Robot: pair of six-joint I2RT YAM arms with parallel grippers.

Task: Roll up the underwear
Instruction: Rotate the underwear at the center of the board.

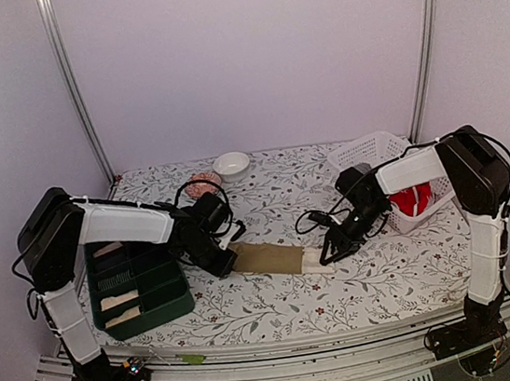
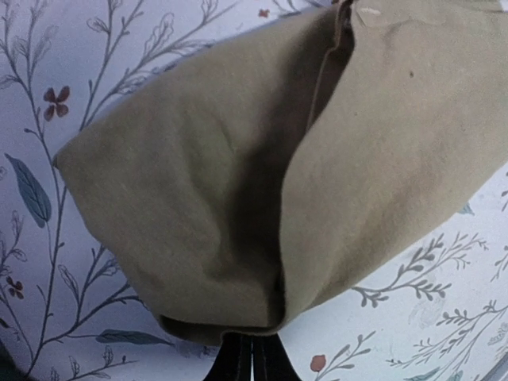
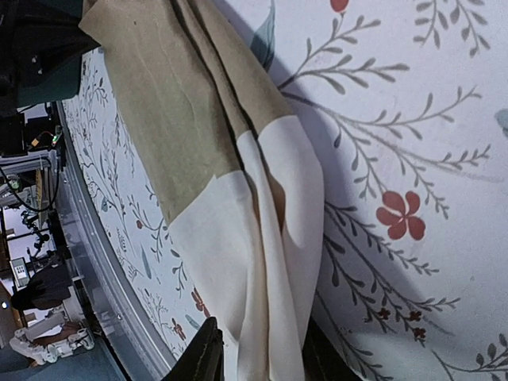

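A khaki-tan underwear [image 1: 269,258] with a cream band at its right end lies stretched in a long strip on the floral tablecloth. My left gripper [image 1: 228,261] is shut on its left end; in the left wrist view the tan cloth [image 2: 238,182] bunches over the closed fingertips [image 2: 252,361]. My right gripper [image 1: 325,256] is shut on the cream end; in the right wrist view the cream band [image 3: 262,270] runs between its dark fingers [image 3: 202,357]. A bright red underwear [image 1: 413,199] lies in the white basket [image 1: 372,149] at the right.
A dark green compartment bin [image 1: 141,285] stands at the front left with cream pieces in it. A white bowl [image 1: 231,164] and a pinkish object [image 1: 203,184] sit at the back. Black cables trail by both wrists.
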